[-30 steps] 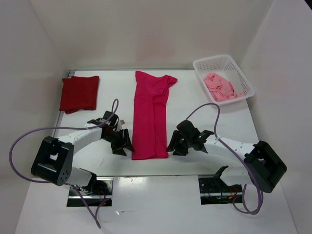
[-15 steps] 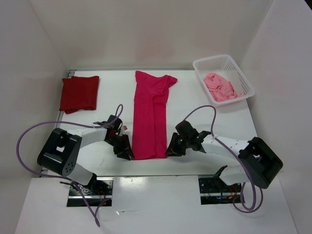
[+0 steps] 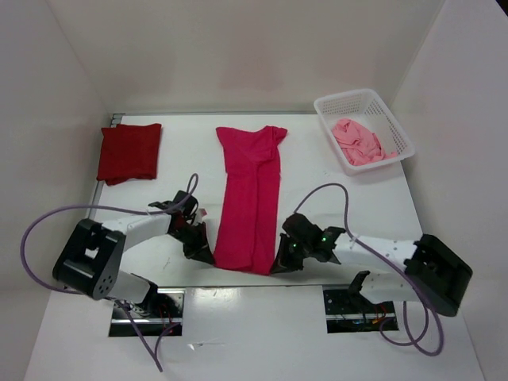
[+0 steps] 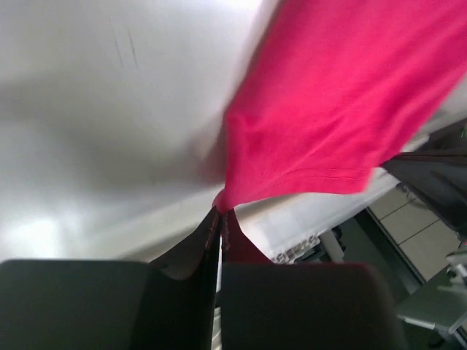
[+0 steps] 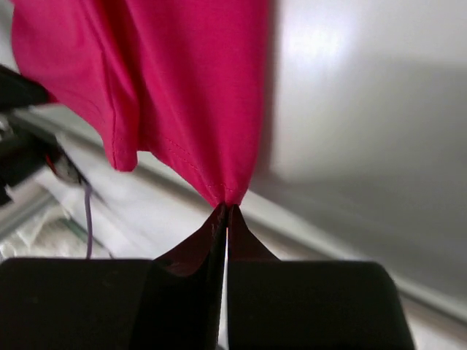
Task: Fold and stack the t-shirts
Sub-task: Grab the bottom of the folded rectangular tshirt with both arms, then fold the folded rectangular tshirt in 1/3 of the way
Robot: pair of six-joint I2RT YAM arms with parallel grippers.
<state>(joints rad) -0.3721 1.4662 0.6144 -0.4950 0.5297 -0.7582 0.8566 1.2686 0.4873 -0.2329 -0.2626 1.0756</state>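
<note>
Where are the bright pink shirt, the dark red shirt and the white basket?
bright pink shirt (image 3: 252, 202): overhead view, middle of its long folded body.
dark red shirt (image 3: 129, 152): overhead view, centre of the folded square.
white basket (image 3: 345, 103): overhead view, its far lattice wall.

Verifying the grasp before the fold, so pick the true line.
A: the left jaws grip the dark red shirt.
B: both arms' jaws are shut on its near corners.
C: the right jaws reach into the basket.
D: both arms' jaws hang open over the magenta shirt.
B: in each wrist view the left jaws and right jaws pinch a near corner of the magenta shirt.
</note>
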